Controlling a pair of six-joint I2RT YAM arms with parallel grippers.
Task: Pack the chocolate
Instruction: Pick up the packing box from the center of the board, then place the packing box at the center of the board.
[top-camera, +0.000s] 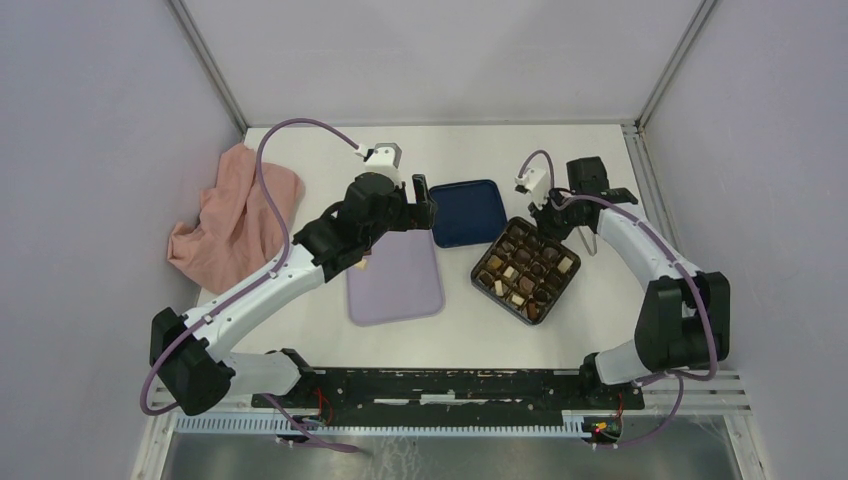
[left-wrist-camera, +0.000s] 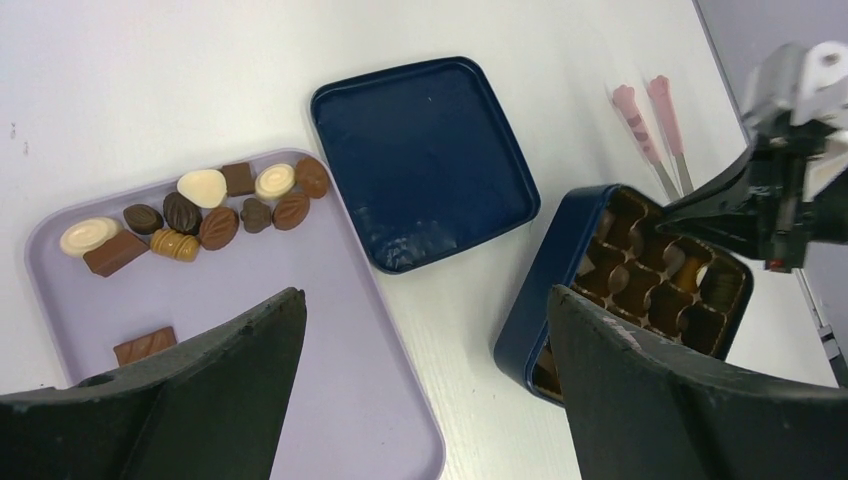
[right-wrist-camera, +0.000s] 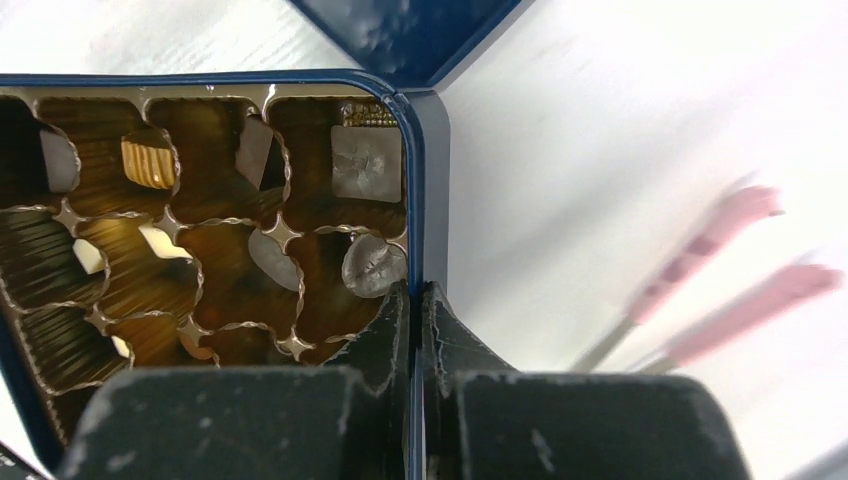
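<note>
Roughly a dozen small brown and cream-white chocolate pieces (left-wrist-camera: 190, 215) sit on the flat lilac plastic tray (left-wrist-camera: 330, 400), mid-tabletop. The dark blue square box with brown grid compartments (left-wrist-camera: 525, 320), nearer the right edge, looks full. Left tool (left-wrist-camera: 428, 300) hangs wide above the tray, arm stretched forward. Right tool (right-wrist-camera: 415, 305), arm bent over, pinches the box's wall tight.

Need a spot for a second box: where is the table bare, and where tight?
Bare: the near table strip between lilac tray, box and arm bases; the far strip beyond the lid. Tight: between lid and box, and by the tongs, where the right fingers pinch the box wall.
</note>
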